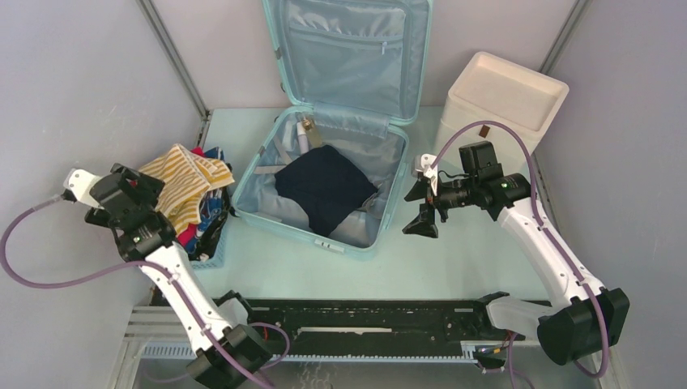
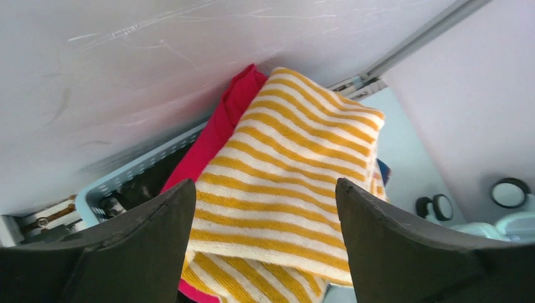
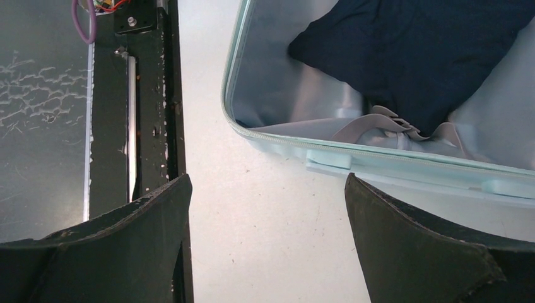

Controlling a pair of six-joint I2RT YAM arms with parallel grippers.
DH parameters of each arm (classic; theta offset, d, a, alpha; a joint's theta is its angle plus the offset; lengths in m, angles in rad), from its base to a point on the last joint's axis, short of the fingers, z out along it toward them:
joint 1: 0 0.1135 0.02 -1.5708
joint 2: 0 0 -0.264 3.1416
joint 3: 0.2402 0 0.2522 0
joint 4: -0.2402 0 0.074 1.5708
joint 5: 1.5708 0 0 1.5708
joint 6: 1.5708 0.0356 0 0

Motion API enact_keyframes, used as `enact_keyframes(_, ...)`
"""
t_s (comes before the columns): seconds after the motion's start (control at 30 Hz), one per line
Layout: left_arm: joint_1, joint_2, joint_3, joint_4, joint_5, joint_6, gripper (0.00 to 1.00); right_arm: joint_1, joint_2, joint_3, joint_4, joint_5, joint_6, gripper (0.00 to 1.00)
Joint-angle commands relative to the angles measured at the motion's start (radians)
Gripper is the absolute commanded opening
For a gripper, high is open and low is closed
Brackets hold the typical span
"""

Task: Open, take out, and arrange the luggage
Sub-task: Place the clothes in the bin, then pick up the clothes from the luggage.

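Right gripper point(image 1: 420, 207), jaws apart and empty, hung just right of open luggage point(image 1: 348, 73): rigid mint shell, grey-blue fabric lining, rounded corners.

The worktop point(image 1: 324, 267) is a pale mint-green surface, closed in by grey-white walls at the left, right and back. In the middle of the overhead frame, reaching to its upper edge, the luggage point(image 1: 348, 73) lies open. Its lower shell rests flat and slightly askew on the surface, and its lid stands up towards the back wall. At the left a small blue slatted basket point(image 1: 209, 258) stands close to the shell's near-left corner; whether they touch cannot be told. At the upper right stands a cream-white box point(image 1: 502, 101), near the shell's far-right corner. A black rail point(image 1: 381, 320) runs along the lower edge. Between rail and luggage lies a bare strip, faintly speckled in the right wrist view.
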State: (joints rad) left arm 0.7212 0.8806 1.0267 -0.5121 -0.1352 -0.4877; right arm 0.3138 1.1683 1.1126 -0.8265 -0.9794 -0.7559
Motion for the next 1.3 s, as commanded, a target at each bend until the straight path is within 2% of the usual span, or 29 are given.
enact_keyframes(0.0, -0.023, -0.055, -0.039, 0.021, 0.075, 0.016, 0.78, 0.0, -0.012, 0.007, 0.001, -0.026, -0.01, 1.0)
enact_keyframes(0.03, -0.028, -0.056, -0.055, 0.043, 0.106, 0.027, 0.73, 0.0, -0.013, 0.007, 0.001, -0.027, -0.01, 1.0)
enact_keyframes(0.13, -0.031, 0.01, -0.087, 0.109, 0.193, 0.045, 0.5, -0.003, -0.012, 0.007, 0.001, -0.03, -0.01, 1.0)
enact_keyframes(0.27, -0.03, 0.18, -0.081, 0.109, 0.201, 0.081, 0.35, -0.013, -0.013, 0.007, 0.001, -0.034, -0.01, 1.0)
enact_keyframes(0.37, -0.029, 0.256, -0.108, 0.122, 0.17, 0.078, 0.29, -0.023, -0.013, 0.007, 0.0, -0.038, -0.008, 1.0)
enact_keyframes(0.5, -0.029, 0.257, -0.159, 0.149, 0.154, 0.075, 0.29, -0.03, -0.012, 0.006, 0.0, -0.04, -0.009, 1.0)
enact_keyframes(0.6, -0.029, 0.178, -0.14, 0.131, 0.165, 0.069, 0.35, -0.028, -0.004, 0.007, -0.001, -0.044, -0.009, 1.0)
enact_keyframes(0.73, -0.029, 0.015, -0.055, 0.112, 0.231, 0.061, 0.57, -0.028, 0.001, 0.007, -0.004, -0.043, -0.016, 1.0)
enact_keyframes(0.83, -0.038, -0.055, -0.015, 0.115, 0.366, 0.054, 0.74, -0.039, -0.005, 0.007, -0.011, -0.057, -0.025, 1.0)
enact_keyframes(0.93, -0.062, -0.088, -0.081, 0.241, 0.606, -0.04, 0.98, -0.063, -0.014, 0.007, -0.018, -0.085, -0.031, 1.0)
enact_keyframes(1.03, -0.101, -0.091, -0.181, 0.415, 0.844, -0.181, 1.0, -0.093, -0.024, 0.007, -0.023, -0.114, -0.03, 1.0)
enact_keyframes(1.1, -0.156, -0.097, -0.194, 0.407, 0.905, -0.179, 1.0, -0.109, -0.027, 0.007, -0.025, -0.135, -0.027, 1.0)
enact_keyframes(1.17, -0.231, -0.126, -0.186, 0.338, 0.898, -0.119, 1.0, -0.119, -0.024, 0.007, -0.023, -0.149, -0.023, 1.0)
enact_keyframes(1.27, -0.375, -0.186, -0.176, 0.206, 0.8, -0.002, 0.99, -0.12, -0.013, 0.007, -0.02, -0.155, -0.02, 1.0)
